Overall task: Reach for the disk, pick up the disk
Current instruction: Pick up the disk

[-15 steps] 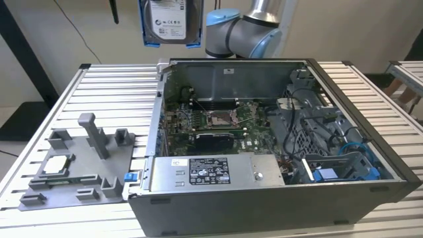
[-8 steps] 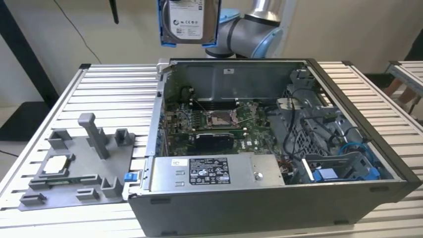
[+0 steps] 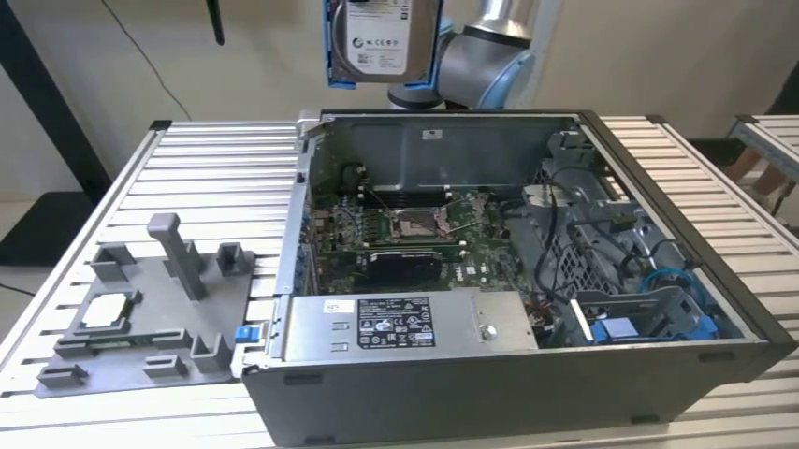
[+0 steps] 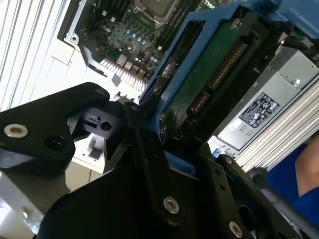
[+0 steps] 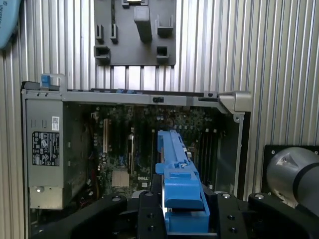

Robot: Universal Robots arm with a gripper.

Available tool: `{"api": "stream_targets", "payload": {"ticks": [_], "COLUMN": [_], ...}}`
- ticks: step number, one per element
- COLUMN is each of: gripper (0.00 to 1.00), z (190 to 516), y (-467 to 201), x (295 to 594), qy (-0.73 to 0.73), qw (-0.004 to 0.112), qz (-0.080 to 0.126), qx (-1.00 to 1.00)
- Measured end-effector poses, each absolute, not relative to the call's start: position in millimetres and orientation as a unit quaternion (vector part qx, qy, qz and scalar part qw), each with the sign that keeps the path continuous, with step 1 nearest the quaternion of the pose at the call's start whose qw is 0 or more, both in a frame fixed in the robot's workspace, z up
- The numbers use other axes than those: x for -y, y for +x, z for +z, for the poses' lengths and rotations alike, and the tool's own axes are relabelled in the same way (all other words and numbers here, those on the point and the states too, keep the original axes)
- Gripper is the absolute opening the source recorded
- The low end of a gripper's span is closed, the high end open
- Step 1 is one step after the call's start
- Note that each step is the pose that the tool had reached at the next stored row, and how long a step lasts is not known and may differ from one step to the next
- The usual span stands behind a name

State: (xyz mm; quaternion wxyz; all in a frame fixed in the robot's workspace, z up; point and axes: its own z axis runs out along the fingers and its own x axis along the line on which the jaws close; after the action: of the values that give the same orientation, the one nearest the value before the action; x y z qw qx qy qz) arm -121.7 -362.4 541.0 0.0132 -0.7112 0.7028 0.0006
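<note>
The disk hangs upright high above the back wall of the open computer case, its white label facing the exterior camera and a blue bracket along its edge. In the second wrist view the disk shows its green circuit-board side inside the blue bracket. My gripper is shut on the disk, with black fingers pressed against the bracket. The first wrist view looks down the bracket edge of the disk, with my gripper clamped around it above the motherboard.
The open computer case sits on a ribbed metal table, with a long grey labelled box at its front. A grey fixture plate with a small silver chip lies at the exterior view's left. A person's blue sleeve is nearby.
</note>
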Motion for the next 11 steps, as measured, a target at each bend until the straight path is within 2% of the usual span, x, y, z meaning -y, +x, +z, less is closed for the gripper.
{"api": "stream_targets", "payload": {"ticks": [11], "gripper": [0.0], "z": [541.0], "y": [-102.6], "x": [361.7], "qy": [-0.711], "qw": [0.012], "qz": [0.0], "qx": [-0.703]}}
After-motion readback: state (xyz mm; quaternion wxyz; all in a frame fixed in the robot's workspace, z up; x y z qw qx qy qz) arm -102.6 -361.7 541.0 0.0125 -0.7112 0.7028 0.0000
